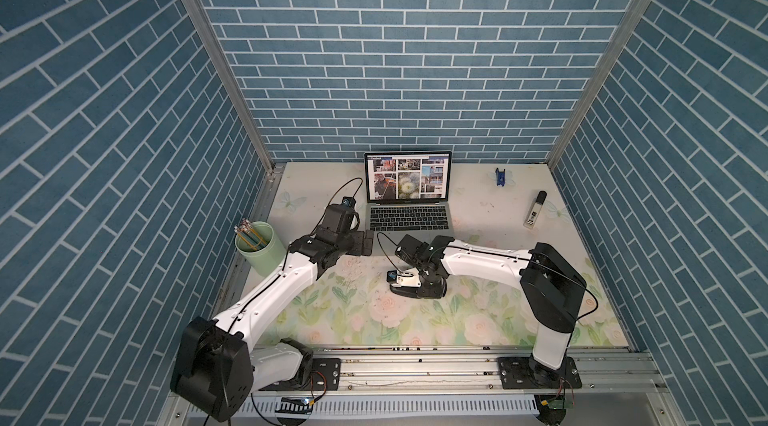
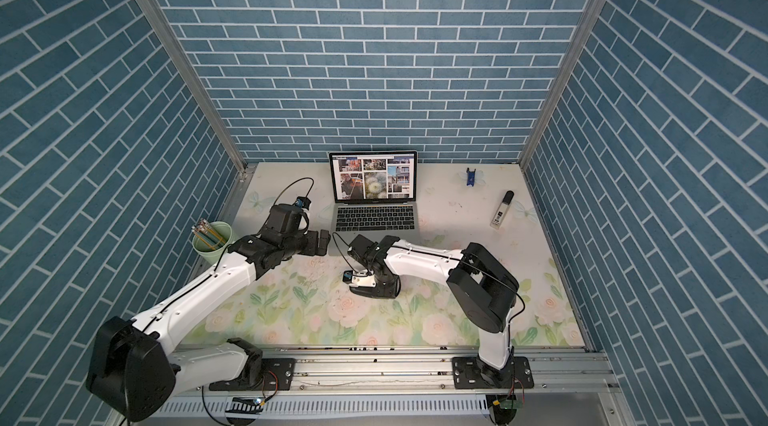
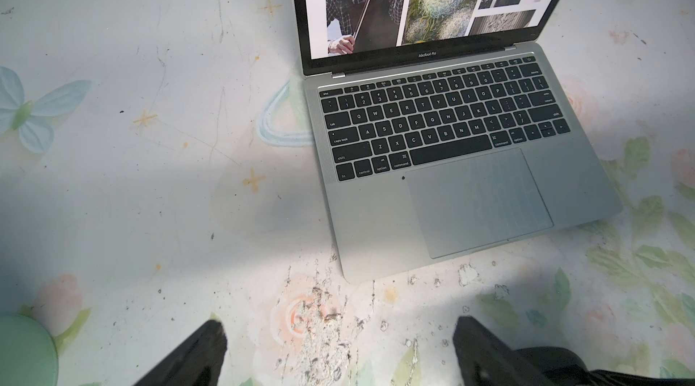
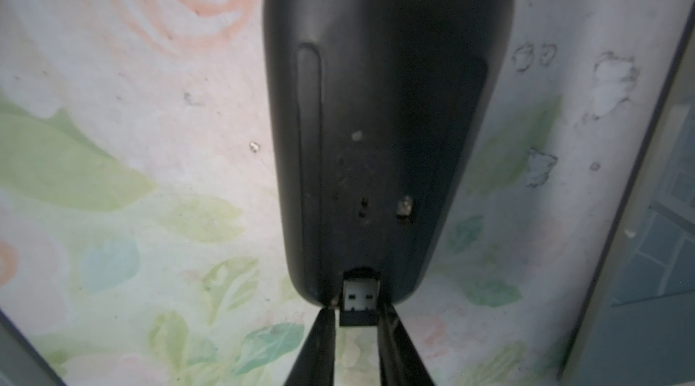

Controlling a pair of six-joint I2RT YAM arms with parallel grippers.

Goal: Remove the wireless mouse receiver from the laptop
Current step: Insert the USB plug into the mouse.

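1 ea: laptop (image 1: 409, 218), mouse (image 4: 387, 102), rcvr (image 4: 359, 303), cup (image 1: 266, 255), stick (image 1: 535, 208).

Bright even light, soft shadows (curved edges)

laptop (image 1: 409, 212): open, screen lit | my left pincer (image 1: 362, 243): spread, beside laptop's front-left corner | my right pincer (image 1: 430, 285): over black mouse (image 1: 405, 290), in front of laptop | green pencil cup (image 1: 258, 247): laptop's left

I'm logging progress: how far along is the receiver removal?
Done: the wireless mouse receiver is out of the laptop. In hand: the right gripper has its jaws flanking it at the slot of the upturned mouse. Left: probably letting go and backing away.
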